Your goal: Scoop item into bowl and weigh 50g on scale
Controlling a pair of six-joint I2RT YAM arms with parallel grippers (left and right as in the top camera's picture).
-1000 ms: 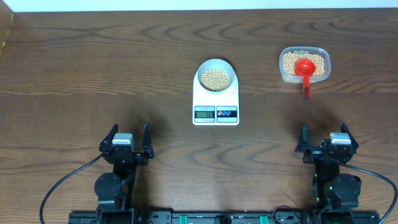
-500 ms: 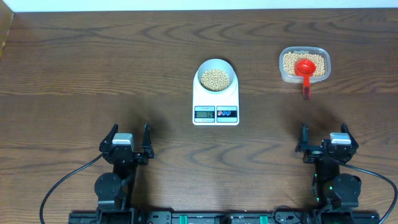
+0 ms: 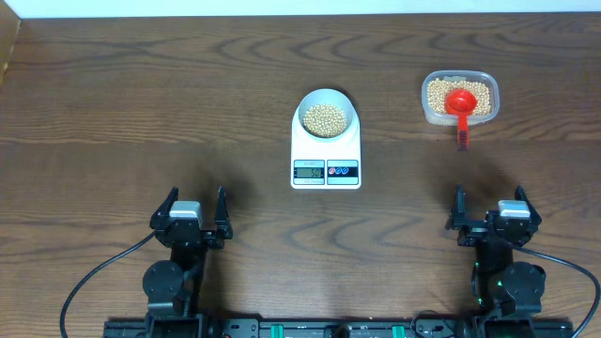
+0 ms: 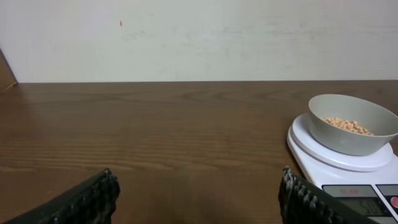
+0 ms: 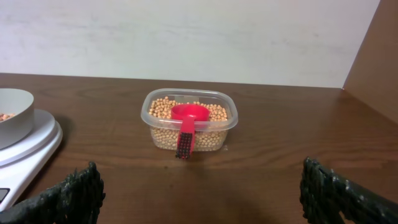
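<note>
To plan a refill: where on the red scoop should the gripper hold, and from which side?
The handle of the red scoop: it juts over the near rim of the tub toward the robot. Come from there; the cup rests on beans.

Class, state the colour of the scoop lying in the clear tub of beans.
Red. The scoop shows best in the right wrist view.

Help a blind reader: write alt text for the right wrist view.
Clear tub of tan beans with a red scoop resting in it, on a wooden table. Scale and bowl at left edge; the open right hand frames the bottom corners.
</note>
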